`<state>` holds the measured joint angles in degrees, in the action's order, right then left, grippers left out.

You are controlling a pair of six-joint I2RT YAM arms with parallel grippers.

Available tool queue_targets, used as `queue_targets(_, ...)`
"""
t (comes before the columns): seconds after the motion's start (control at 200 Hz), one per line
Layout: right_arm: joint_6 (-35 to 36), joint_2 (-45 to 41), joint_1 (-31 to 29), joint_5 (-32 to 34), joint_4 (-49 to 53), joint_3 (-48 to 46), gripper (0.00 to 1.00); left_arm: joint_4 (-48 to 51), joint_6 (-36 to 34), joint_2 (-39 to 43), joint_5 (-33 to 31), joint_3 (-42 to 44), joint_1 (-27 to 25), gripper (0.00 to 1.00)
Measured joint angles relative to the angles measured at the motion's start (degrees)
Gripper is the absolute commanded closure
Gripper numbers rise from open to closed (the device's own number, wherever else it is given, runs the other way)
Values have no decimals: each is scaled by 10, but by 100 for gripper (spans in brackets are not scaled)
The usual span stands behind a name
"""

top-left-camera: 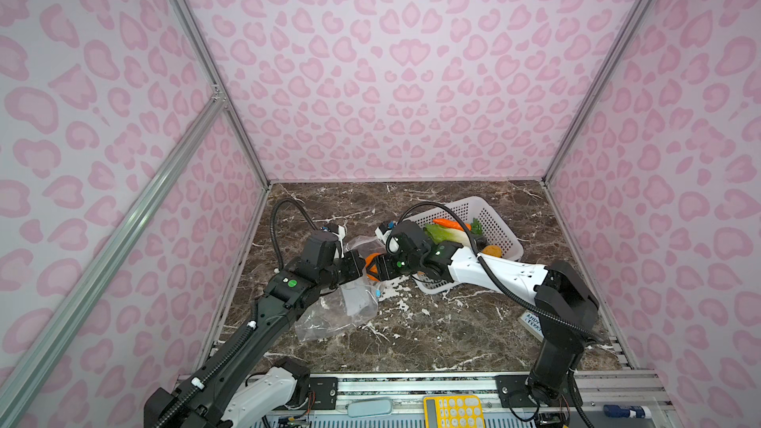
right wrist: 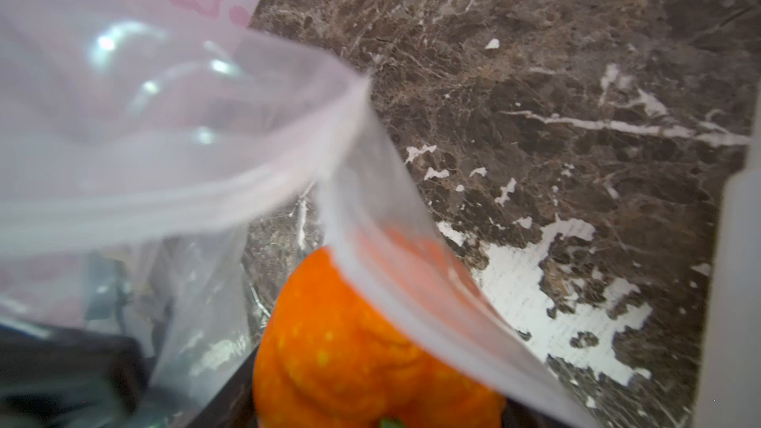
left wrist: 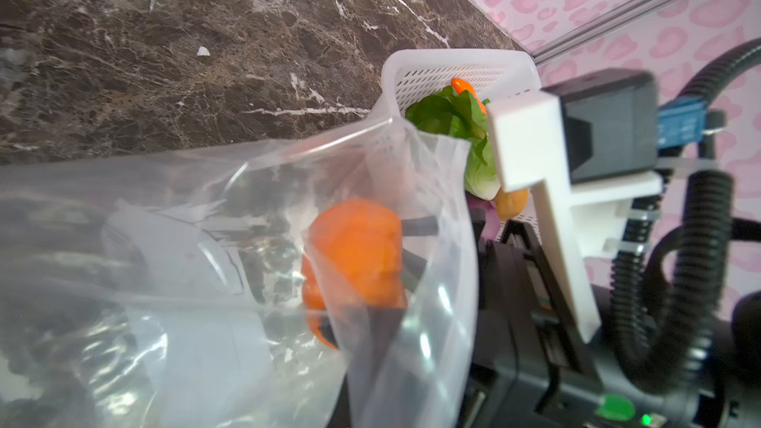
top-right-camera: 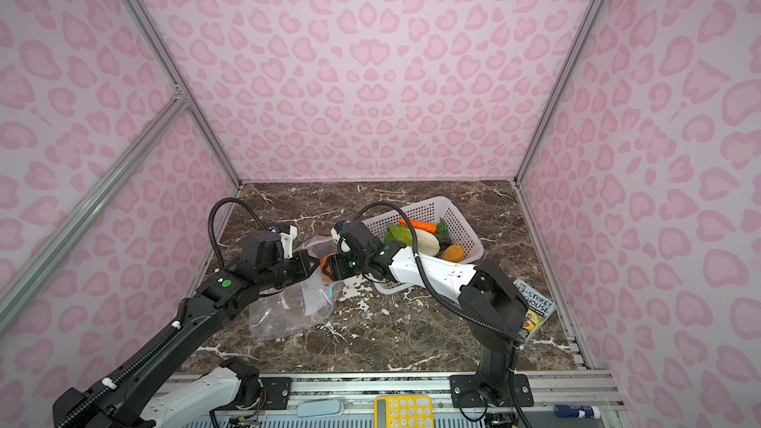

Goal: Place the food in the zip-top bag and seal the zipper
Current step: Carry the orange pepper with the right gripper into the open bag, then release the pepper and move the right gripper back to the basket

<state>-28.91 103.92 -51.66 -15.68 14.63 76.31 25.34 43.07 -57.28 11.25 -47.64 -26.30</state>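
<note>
Orange plastic: a small pumpkin (right wrist: 350, 356), clamped between the jaws of the right gripper (top-left-camera: 375, 271) and partway into the mouth of the clear bag (top-left-camera: 341, 310). Visible through the film in the left wrist view; in the right wrist view, one flap of the mouth draped over its top. Mouth edge raised off the table (top-left-camera: 412, 343) and pinched tight in the closed left gripper (top-left-camera: 360, 268). Rest of the bag crumpled, lying toward the front. Small blue zipper tab (top-left-camera: 377, 293) on the bag's edge, just below the two grippers in both top views.

Close behind the right arm, a white perforated basket (top-left-camera: 498, 220) with the rest of the food. Orange carrot (top-left-camera: 451, 224) along the back, green-white cabbage (top-left-camera: 442, 234) beside it, tan potato (top-left-camera: 492, 249) at the near corner. Purple piece (left wrist: 489, 216) next to the potato, too blurred to name.

Underneath, dark brown marble-look tabletop with white veins and white worn patches between bag and basket. A book (top-right-camera: 535, 308) flat near the right edge, partly under the right arm.

All round, walls (top-left-camera: 391, 76) in pale pink with darker pink spots, joined by aluminium posts (top-left-camera: 214, 88).

On the front rail, a yellow calculator (top-left-camera: 455, 411), a grey-blue case (top-left-camera: 368, 407) and a blue-and-white tube (top-left-camera: 626, 410).
</note>
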Motion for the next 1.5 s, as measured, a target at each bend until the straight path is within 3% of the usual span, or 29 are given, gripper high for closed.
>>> queue_targets(0.14,3,20,-13,50,41,20,50,0,4,-1,-7,2,0,97)
queue_targets(0.305,11,31,-19,82,71,37,31,-2,4,-5,-12,5,0,97)
queue_targets(0.495,16,27,-21,81,79,41,19,-2,4,-13,-23,12,0,97)
queue_targets(0.74,23,-17,-19,52,75,43,11,-2,4,-15,-27,13,0,97)
queue_targets(1.1,31,-99,17,42,68,16,15,-2,4,-12,-29,14,0,97)
queue_targets(1.5,13,-156,126,72,115,-87,24,-2,4,-10,-31,16,0,97)
